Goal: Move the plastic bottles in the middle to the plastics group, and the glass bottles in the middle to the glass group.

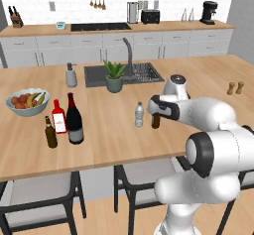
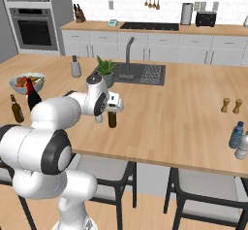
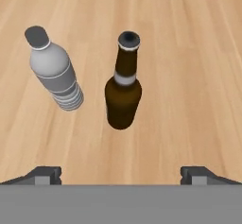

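The fingers point(image 3: 47, 173) stand wide apart and hold nothing — poised above the beer bottle point(image 3: 123, 93), which stands upright mid-table point(image 3: 189, 53). The water bottle point(image 3: 56, 74) stands just beside it — apart, not touching.

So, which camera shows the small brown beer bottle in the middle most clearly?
The hand view: the brown beer bottle stands whole, seen from above. In the left base view the arm covers its top; in the right base view likewise.

No text can be read on any bottle label or appliance.
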Available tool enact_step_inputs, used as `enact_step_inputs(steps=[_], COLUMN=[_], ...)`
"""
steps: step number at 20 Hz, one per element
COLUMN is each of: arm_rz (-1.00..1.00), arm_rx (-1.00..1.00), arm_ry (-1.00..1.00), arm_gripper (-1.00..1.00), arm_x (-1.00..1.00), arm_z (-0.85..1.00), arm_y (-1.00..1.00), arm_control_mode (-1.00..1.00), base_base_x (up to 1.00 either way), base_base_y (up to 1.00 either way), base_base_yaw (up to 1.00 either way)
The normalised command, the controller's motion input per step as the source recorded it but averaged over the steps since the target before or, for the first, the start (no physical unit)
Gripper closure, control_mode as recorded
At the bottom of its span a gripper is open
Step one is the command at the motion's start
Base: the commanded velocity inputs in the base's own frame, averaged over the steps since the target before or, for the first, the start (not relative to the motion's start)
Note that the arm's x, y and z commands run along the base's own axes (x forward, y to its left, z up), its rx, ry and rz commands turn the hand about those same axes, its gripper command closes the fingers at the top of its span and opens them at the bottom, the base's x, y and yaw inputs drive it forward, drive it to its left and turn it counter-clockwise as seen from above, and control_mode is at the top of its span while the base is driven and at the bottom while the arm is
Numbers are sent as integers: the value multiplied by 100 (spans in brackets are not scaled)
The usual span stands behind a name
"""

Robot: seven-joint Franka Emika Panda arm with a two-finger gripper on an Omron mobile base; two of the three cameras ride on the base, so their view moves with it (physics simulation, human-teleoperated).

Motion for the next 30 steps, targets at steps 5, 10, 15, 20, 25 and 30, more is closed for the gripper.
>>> enact_step_inputs(steps=[5, 10, 15, 20, 25, 30], arm_rz=[1, 9, 15, 11, 10, 7], arm_rx=[0, 0, 0, 0, 0, 0], arm_ry=[-3, 0, 0, 0, 0, 1], arm_gripper=[-100, -100, -100, -100, -100, -100], arm_x=[25, 3, 6, 29, 20, 9], arm_z=[-13, 16, 2, -3, 0, -3], arm_y=[0, 0, 0, -3, -4, 0], arm_control_mode=[-100, -100, -100, -100, -100, -100], base_base_x=[0, 0, 0, 0, 0, 0], base_base_y=[0, 0, 0, 0, 0, 0], base_base_yaw=[0, 0, 0, 0, 0, 0])
